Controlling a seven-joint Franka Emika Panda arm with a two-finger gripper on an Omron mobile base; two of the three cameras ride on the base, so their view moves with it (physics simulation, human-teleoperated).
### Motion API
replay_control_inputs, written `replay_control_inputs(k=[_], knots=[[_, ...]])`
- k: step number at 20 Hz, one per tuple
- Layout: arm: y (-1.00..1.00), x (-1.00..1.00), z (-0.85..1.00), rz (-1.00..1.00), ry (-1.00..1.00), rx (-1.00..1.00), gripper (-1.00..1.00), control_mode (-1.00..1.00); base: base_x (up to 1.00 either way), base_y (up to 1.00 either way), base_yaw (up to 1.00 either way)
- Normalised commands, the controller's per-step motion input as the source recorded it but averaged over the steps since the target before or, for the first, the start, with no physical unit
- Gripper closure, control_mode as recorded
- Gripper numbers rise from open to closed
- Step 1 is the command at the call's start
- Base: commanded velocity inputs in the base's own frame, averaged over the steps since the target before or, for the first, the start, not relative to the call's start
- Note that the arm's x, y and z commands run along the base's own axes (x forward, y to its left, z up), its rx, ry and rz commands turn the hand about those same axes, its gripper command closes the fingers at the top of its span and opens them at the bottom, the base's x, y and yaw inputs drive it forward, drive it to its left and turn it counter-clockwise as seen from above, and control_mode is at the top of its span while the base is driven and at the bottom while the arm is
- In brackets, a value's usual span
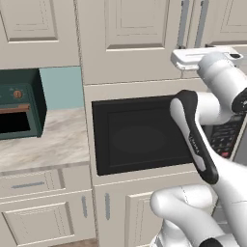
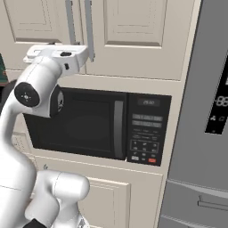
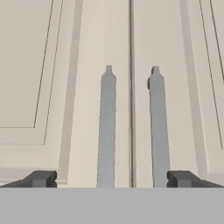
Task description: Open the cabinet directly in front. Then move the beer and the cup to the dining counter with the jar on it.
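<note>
Hand view: cabinet dead ahead, doors shut; two grey bar handles flank centre seam at 12 o'clock. My hand released, fingers spread, straddling both bars. I judge doors rigid, hinged, light; bars smooth, take one low.

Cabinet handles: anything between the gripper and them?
Nothing visible. The open gripper faces the closed cabinet doors head-on, and both grey bar handles stand between its fingertips with no object in front of them.
</note>
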Motion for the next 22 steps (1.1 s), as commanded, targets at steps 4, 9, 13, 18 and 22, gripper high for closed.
replay_control_inputs(k=[4,9,13,18,22], knots=[[0.03,0.42,0.0,0.0,0.08,0.0,-1.0,-1.0,0.0,0.0,0.0],[0.15,0.54,0.0,0.0,0.09,0.0,-1.0,-1.0,0.0,0.0,0.0],[0.0,0.75,0.0,0.0,0.1,0.0,-1.0,-1.0,0.0,0.0,0.0],[0.0,0.91,0.0,0.0,0.14,0.0,-1.0,-1.0,0.0,0.0,0.0],[0.0,0.9,0.0,0.0,0.14,0.0,-1.0,-1.0,0.0,0.0,0.0]])
